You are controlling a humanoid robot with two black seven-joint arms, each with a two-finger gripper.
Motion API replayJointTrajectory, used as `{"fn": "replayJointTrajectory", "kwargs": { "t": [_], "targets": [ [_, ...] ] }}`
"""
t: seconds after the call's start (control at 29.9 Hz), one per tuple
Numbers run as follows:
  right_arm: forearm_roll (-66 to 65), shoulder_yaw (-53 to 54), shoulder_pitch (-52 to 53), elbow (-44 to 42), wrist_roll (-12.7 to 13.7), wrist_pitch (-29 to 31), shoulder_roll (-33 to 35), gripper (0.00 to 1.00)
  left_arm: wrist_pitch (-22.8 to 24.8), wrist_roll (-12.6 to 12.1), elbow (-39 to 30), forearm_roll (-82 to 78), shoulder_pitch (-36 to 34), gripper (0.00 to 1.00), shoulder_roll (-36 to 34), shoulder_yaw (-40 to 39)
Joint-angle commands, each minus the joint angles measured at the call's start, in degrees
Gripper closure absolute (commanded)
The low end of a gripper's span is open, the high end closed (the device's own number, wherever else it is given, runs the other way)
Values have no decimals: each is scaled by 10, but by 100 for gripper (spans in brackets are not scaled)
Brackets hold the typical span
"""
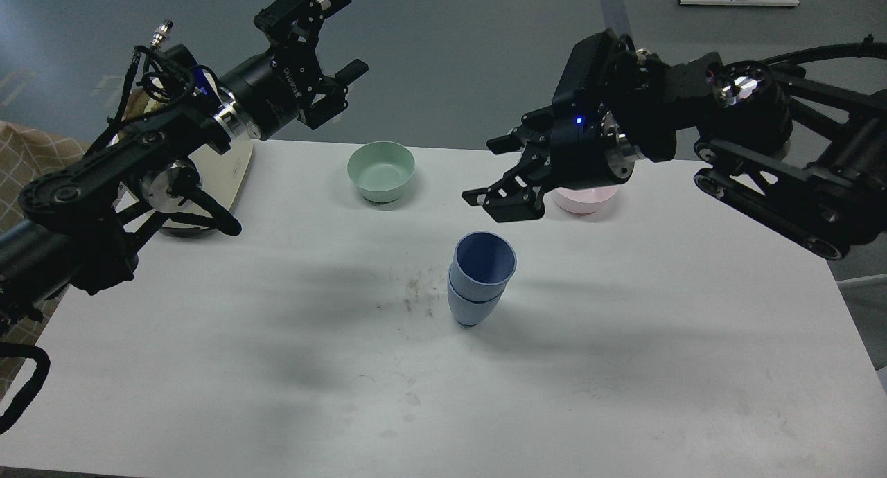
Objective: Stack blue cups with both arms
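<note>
A grey floor lies behind a white rectangular table [624,367] whose top shows faint smudges and a patch of dark specks near its middle. Just right of those specks stand the two matte periwinkle-blue handleless tumblers, one nested inside the other: the upper cup [484,262] sits in the lower cup [471,305], and the pair leans slightly to the right while resting on the lower one's narrow base. Behind them, toward the far edge, sits a pale green round bowl [381,171], and further right a pink bowl [583,201] is partly hidden by the right arm. The black two-finger left gripper [339,34] is raised above the table's far left corner, its fingers spread wide and holding nothing. The black right gripper [490,171] hangs just above and behind the stacked cups, apart from them, fingers parted and empty. A cream-coloured flat board [232,176] lies at the left edge beneath the left arm
</note>
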State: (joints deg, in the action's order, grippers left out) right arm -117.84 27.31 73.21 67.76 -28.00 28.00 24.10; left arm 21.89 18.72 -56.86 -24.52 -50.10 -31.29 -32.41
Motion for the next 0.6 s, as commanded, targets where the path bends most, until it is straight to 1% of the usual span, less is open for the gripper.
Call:
{"fn": "replayJointTrajectory", "kwargs": {
  "t": [0.0, 0.13, 0.2, 0.23, 0.33, 0.43, 0.5, 0.57],
  "targets": [
    [2, 119, -4, -70, 0, 0, -3, 0, -3, 1, 2, 1, 0, 2, 0, -1],
    [26, 211, -4, -169, 0, 0, -6, 0, -4, 1, 8, 1, 2, 2, 0, -25],
    [44, 227, -4, -202, 0, 0, -6, 0, -4, 0, 10, 1, 2, 2, -1, -29],
    [44, 227, -4, -202, 0, 0, -6, 0, -4, 0, 10, 1, 2, 2, -1, -29],
    [124, 236, -25, -261, 0, 0, -7, 0, -4, 0, 16, 1, 4, 2, -2, -29],
    [229, 235, -49, -311, 0, 0, -24, 0, -1, 1, 42, 1, 5, 2, 7, -31],
    [293, 235, -74, -339, 0, -55, -38, 0, 1, 1, 57, 3, 5, 2, 9, -31],
    [358, 234, -89, -363, 0, -74, -48, 0, 3, 1, 74, 7, 5, 2, 19, -30]
  ]
}}
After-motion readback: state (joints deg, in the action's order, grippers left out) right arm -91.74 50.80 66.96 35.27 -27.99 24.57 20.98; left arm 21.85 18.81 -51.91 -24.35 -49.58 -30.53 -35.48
